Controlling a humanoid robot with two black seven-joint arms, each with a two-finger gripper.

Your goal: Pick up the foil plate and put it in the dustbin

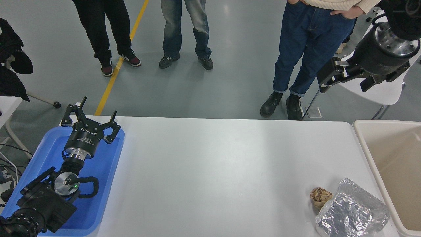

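1. Right end effector (325, 80) is hanging high beyond the desk's far edge, well apart from the foil plate; its fingers are open.
2. Left end effector (90, 120) is sitting open over the blue tray (108, 164).
3. Foil plate (352, 212) is lying on the desk (213, 171), touching the brown wad (320, 196), just beside the dustbin (391, 164).

The left arm lay at the surface's near left corner, its hand (88, 116) pointing toward the far edge with fingers spread apart. The right arm was raised high beyond the far right corner, its hand (324, 80) pointing left, fingers spread apart.
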